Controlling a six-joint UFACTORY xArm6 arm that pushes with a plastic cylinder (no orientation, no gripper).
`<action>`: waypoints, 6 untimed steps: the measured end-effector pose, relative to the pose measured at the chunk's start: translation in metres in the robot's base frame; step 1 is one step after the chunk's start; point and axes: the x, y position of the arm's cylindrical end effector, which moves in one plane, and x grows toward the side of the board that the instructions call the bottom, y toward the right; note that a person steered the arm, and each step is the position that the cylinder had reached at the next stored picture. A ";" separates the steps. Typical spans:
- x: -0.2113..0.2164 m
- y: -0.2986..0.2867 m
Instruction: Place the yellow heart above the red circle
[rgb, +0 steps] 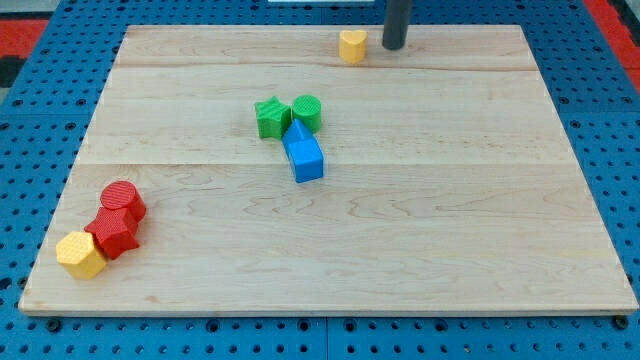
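Observation:
The yellow heart (352, 45) sits near the top edge of the wooden board (450, 220), right of centre. My tip (394, 46) stands just to the heart's right, a small gap apart. The red circle (123, 199) lies at the lower left, touching a red star (114, 233) below it.
A yellow hexagon (80, 254) touches the red star at the bottom-left corner. A green star (270, 117), a green circle (307, 111) and a blue block (302, 154) cluster at the middle. Blue pegboard surrounds the board.

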 end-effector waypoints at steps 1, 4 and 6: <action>0.006 -0.047; 0.092 -0.098; 0.078 -0.164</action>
